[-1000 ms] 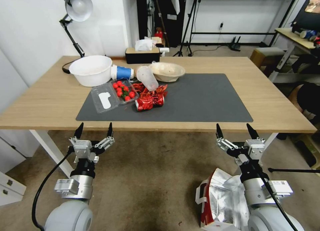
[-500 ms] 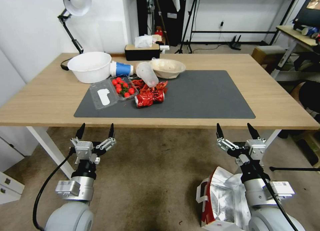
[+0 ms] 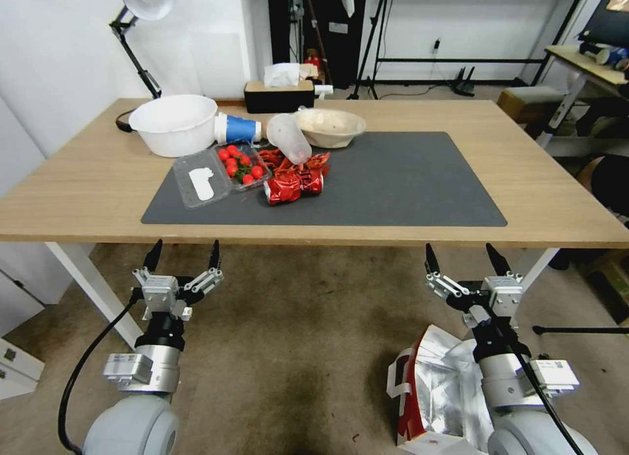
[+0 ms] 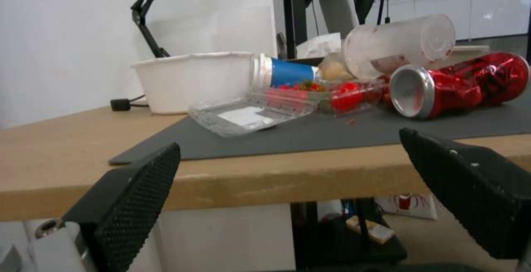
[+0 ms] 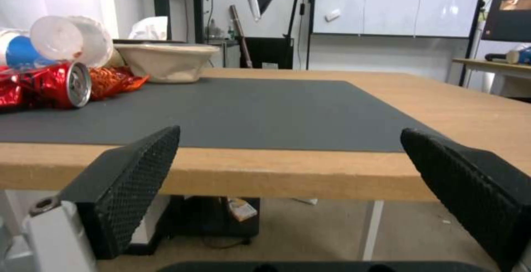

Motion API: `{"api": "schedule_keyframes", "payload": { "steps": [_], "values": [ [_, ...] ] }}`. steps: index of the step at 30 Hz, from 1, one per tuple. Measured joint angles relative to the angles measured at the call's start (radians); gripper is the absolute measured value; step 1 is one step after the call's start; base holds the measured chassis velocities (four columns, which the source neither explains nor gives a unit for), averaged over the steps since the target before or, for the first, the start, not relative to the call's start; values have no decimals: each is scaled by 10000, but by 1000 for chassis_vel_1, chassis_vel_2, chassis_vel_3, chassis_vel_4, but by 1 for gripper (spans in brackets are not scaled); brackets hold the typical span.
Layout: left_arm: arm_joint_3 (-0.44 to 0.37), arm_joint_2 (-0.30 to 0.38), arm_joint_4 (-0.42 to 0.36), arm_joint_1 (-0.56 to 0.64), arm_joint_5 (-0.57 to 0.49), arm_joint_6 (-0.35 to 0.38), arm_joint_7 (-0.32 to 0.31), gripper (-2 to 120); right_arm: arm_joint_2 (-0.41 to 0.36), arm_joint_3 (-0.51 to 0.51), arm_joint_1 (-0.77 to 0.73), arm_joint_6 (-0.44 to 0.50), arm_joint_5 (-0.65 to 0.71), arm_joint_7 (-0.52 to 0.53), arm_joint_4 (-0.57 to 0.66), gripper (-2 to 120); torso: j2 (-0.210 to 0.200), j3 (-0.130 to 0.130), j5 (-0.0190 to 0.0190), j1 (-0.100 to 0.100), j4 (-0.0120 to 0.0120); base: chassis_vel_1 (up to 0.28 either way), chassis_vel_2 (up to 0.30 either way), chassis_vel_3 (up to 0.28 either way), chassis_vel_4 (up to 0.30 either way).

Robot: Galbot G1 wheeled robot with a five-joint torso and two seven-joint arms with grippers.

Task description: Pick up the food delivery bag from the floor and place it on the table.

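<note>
White bowl [image 3: 173,122], tomato punnet [image 3: 241,169], crushed red can [image 3: 292,185]

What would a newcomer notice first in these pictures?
Probably the pile of rubbish at the table's left: red can, tomatoes, white bowl. Then the bag on the floor, under the right arm. Both grippers, left and right, hang open before the table edge.

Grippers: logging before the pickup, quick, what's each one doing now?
Left gripper: open, empty, above the floor.
Right gripper: open, empty, above the bag.
</note>
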Motion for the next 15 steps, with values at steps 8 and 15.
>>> {"api": "schedule_keyframes", "payload": {
  "steps": [8,15],
  "values": [
    [-24,-41,126,-1,1,-9,7,99,57,2,46,31,-4,-31,-126,100,-347,-207,0,-144,0,0,0,0,0],
    [-15,-30,232,-18,0,-16,7,99,126,-16,84,59,-5,-61,-227,100,-696,-415,1,-284,0,0,0,0,0]
  ]
}}
